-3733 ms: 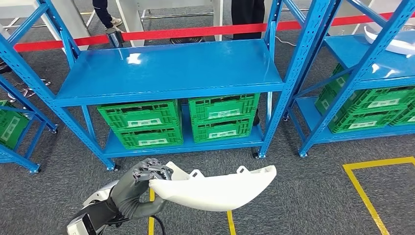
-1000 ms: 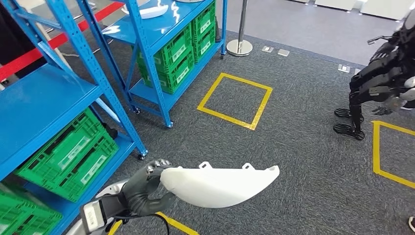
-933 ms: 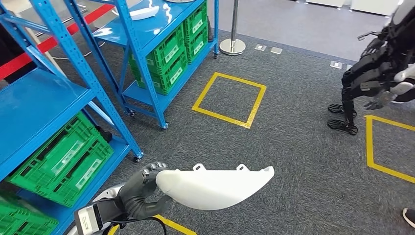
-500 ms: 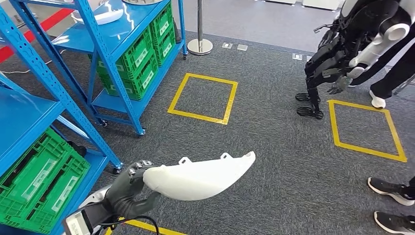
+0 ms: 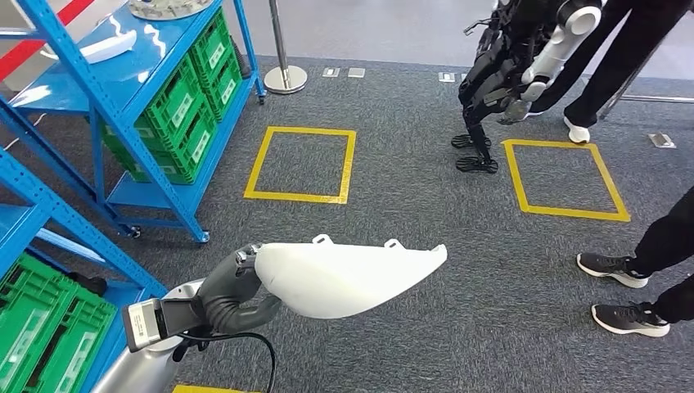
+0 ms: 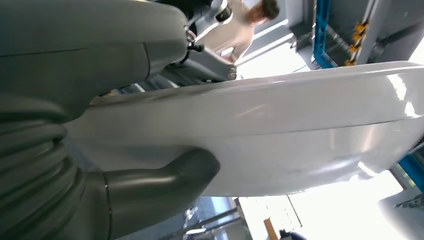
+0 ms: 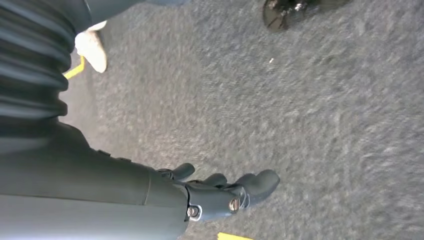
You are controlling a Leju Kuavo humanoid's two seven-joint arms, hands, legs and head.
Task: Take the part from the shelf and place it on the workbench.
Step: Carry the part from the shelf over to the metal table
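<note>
Left hand (image 5: 233, 288) grips the white part (image 5: 348, 277) at its blunt end, long axis running level out toward the robot's right above the carpet; right hand (image 7: 220, 192) hangs empty, fingers loosely curled.

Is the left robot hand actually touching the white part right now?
Touching. The left wrist view shows the left robot hand with its thumb pressed flat against the white part; the head view shows fingers wrapped over its end.
</note>
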